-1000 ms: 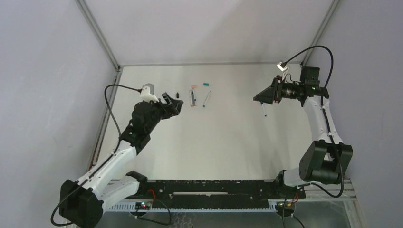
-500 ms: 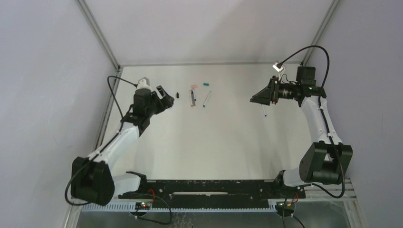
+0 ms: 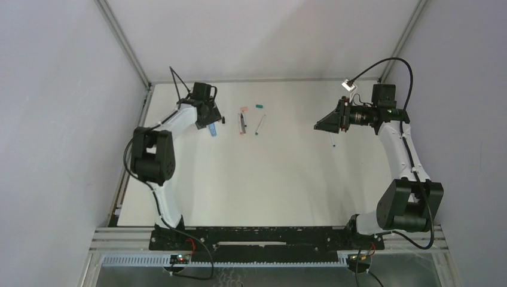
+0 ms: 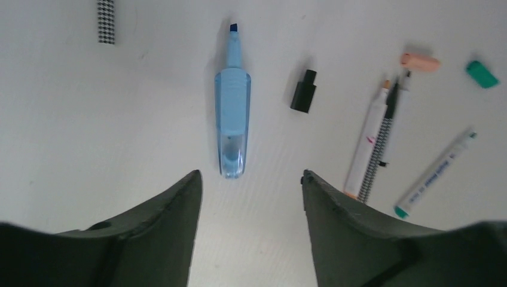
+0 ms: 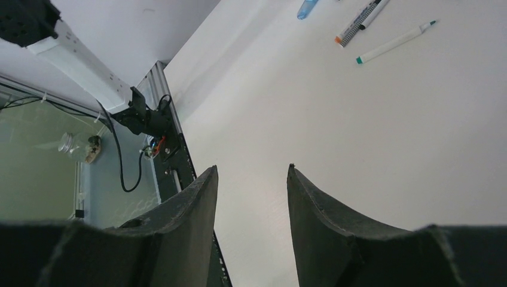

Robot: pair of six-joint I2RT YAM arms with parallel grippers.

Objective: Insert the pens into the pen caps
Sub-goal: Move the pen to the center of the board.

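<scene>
The left gripper is seen over the far-left part of the table, jaws standing apart with nothing held between them. Directly ahead of that gap, the light-blue pen is laid flat and uncapped, its dark-blue tip pointed away from the wrist camera. Its clear near end is lined up with the gap, and neither finger is seen touching it. Just to its right the black cap is found, lying alone.

Further right, three pens are laid side by side and touching: the white pen with the orange tip, the chequered pen and a second white pen, all uncapped. Beyond their tips the salmon cap is placed, and the teal cap is set near it at the edge of view. The white pen with the teal tip is angled off to the right, apart from the three.

On the other side, the right gripper is held above the table, jaws parted and empty. Just beside it in the overhead view, a thin blue-tipped pen is laid alone, well apart from the caps.
</scene>
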